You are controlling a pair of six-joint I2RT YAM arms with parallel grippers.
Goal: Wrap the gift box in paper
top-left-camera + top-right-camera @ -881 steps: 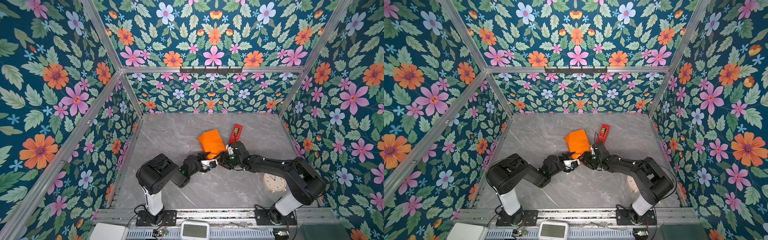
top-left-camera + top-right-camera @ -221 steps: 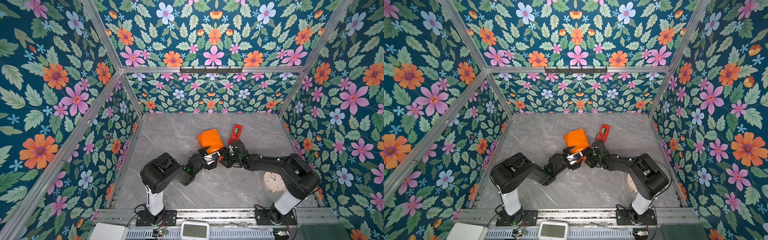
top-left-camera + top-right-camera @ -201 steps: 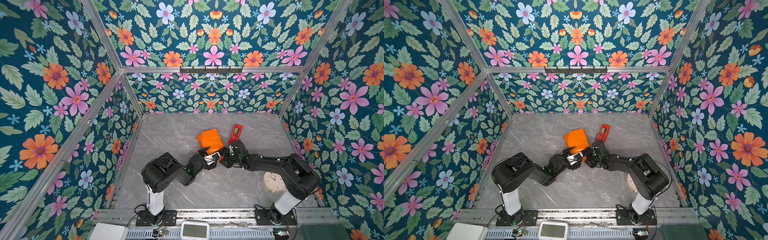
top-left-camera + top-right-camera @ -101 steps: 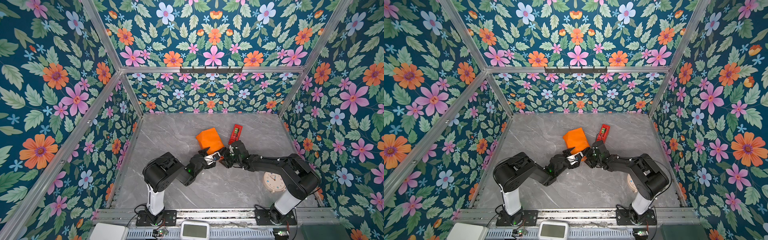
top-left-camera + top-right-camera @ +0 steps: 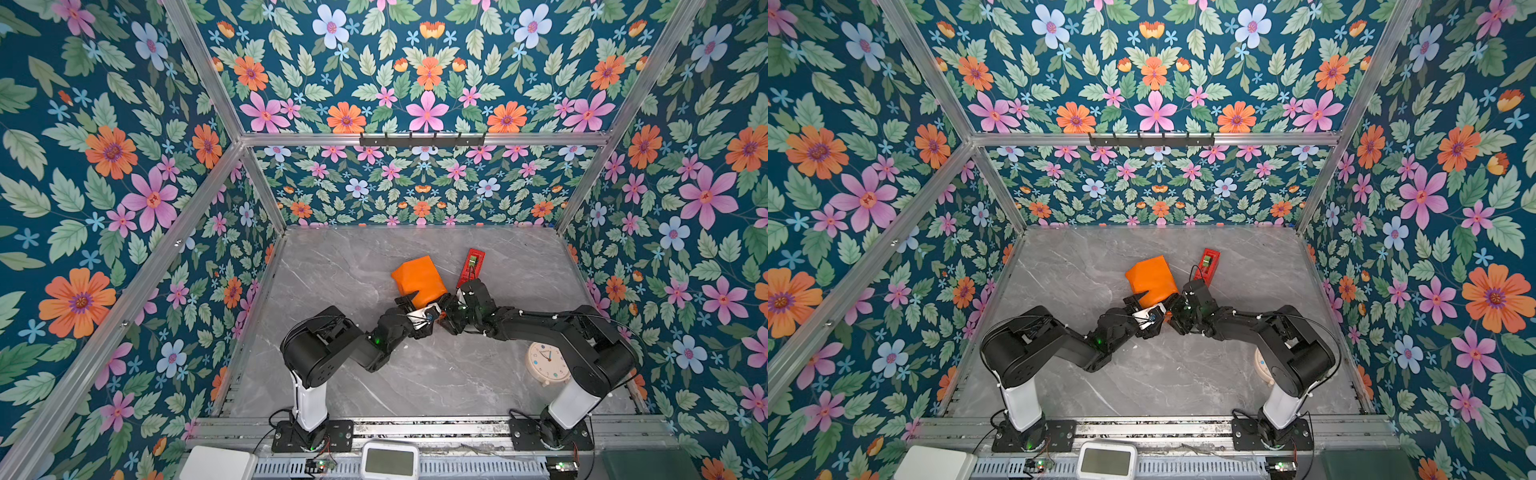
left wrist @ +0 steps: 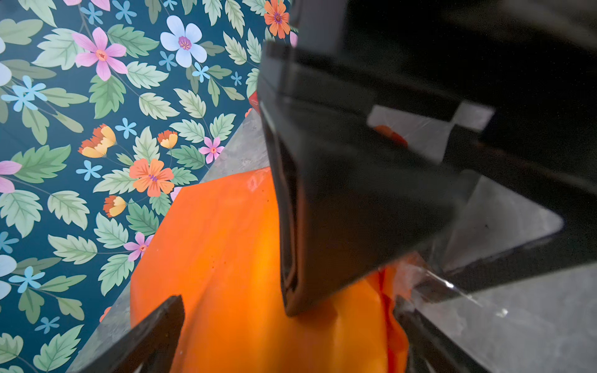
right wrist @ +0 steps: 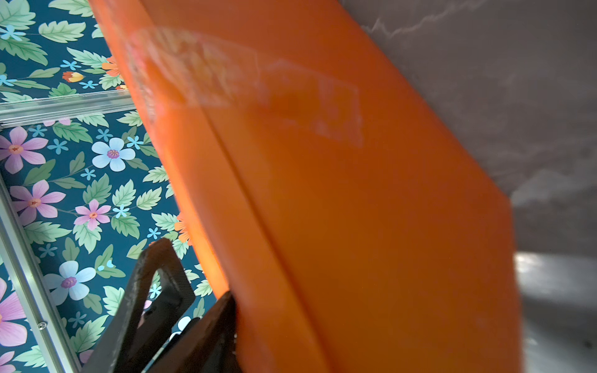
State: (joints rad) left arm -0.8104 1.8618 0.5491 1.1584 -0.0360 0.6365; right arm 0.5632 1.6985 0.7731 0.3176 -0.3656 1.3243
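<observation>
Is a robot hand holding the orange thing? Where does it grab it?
The right gripper seems to clamp the orange paper at its corner nearest the arms. The left gripper is open, holding nothing.

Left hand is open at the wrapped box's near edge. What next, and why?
Probably lower the left hand onto the bunched near-end fold of the paper and press it flat: that hand is open, the fold looks loose, and the right hand rests against the paper.

In both top views, the table (image 5: 340,266) is open behind the paper (image 5: 417,277) and to its left. The red gadget (image 5: 471,266) sits just beside its right. The left gripper (image 5: 419,305) and right gripper (image 5: 446,302) crowd its near edge. The clock (image 5: 546,363) stands well apart.
</observation>
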